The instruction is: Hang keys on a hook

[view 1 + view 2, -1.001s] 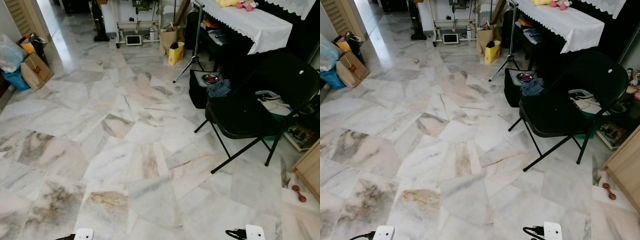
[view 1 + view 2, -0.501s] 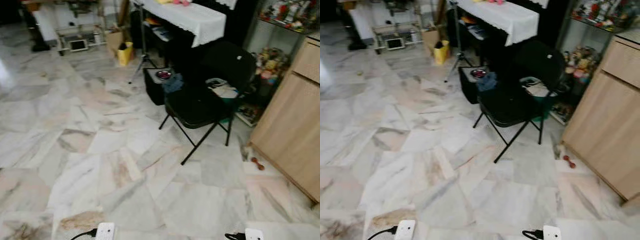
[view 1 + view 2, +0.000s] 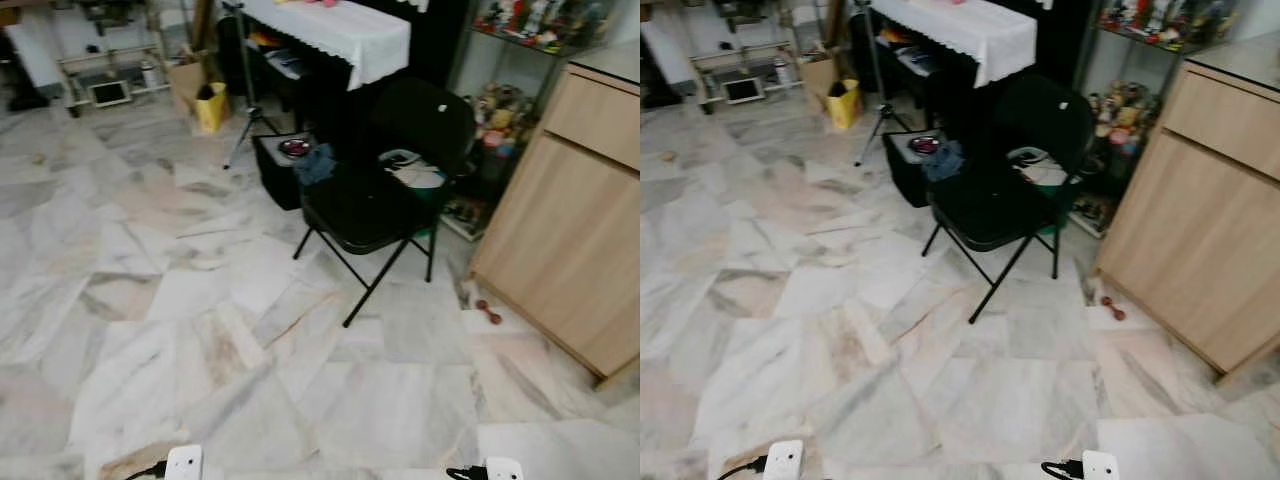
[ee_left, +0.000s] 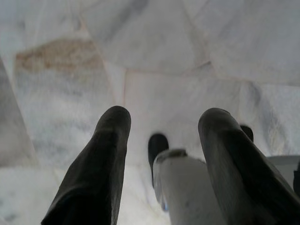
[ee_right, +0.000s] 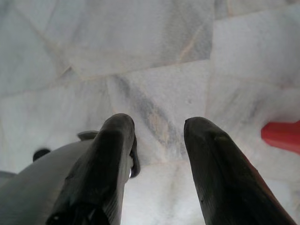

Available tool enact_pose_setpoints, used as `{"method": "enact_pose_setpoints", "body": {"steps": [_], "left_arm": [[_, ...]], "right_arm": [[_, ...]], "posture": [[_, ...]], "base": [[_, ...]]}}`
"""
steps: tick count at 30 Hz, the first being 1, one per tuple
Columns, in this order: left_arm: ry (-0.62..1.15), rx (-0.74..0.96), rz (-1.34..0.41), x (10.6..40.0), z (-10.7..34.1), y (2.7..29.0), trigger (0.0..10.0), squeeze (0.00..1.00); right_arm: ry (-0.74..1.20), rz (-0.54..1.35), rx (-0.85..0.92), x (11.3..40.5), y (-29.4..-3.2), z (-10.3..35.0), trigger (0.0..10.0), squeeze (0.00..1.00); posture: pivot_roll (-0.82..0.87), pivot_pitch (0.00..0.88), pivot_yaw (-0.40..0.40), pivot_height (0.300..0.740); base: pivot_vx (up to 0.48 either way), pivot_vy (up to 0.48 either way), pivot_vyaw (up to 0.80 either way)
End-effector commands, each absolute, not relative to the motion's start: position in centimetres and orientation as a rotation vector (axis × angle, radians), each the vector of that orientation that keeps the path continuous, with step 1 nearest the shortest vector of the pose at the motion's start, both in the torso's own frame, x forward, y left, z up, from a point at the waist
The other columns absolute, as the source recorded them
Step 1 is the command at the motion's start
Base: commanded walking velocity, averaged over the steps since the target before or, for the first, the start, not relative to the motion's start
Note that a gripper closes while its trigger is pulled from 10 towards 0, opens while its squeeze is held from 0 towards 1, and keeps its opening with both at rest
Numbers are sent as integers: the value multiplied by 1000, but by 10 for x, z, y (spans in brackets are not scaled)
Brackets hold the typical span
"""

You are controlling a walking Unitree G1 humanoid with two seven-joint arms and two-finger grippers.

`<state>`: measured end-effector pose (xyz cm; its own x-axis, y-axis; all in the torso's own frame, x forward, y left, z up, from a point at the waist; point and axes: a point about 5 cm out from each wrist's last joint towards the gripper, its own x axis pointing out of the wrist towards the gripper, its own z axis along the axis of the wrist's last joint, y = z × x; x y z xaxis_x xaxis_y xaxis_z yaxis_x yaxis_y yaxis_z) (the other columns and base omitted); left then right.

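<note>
**A:** Honestly, you're steering with nothing to aim at yet. Neither keys nor a hook can be made out, so which way they lie from the fingers, and along what axis, can't be told.

**B:** And the arms?

**A:** Both are hanging low. left gripper is pointing down at the marble floor, fingers apart, nothing between them. right gripper is doing the same, fingers spread and empty.

**B:** What's ahead, then?

**A:** You're facing a black folding chair, with a wooden cabinet to its right and a white-clothed table behind it. A small red thing is lying on the floor by the cabinet's foot.

**B:** Nearer arm?

**A:** Can't call it while the keys aren't located. My guess: you're looking for them first.
</note>
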<state>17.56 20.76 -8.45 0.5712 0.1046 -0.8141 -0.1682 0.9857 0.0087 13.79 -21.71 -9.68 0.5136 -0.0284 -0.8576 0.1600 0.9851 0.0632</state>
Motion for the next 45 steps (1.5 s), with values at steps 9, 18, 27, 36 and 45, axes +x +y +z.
{"method": "enact_pose_setpoints", "body": {"steps": [9,18,27,36,45], "left_arm": [[964,-51,157,171,-83,222,10000,0],[951,-53,152,168,-84,224,10000,0],[952,-28,103,167,-86,214,10000,0],[955,-21,113,160,-88,219,10000,0],[958,-16,118,153,-89,225,10000,0]], "right_arm": [[1034,-133,147,135,-219,-97,10000,0],[1035,-127,144,136,-218,-97,10000,0],[1041,-123,130,136,-220,-97,10000,0],[1036,-133,144,136,-218,-98,10000,0],[1032,-145,153,136,-216,-98,10000,0]], "posture": [[72,0,10,740],[74,0,9,740],[71,0,5,740],[74,0,13,740],[80,0,16,740]], "base": [[0,0,-769],[0,0,-772],[0,0,-771],[0,0,-769],[0,-122,-769]]}}
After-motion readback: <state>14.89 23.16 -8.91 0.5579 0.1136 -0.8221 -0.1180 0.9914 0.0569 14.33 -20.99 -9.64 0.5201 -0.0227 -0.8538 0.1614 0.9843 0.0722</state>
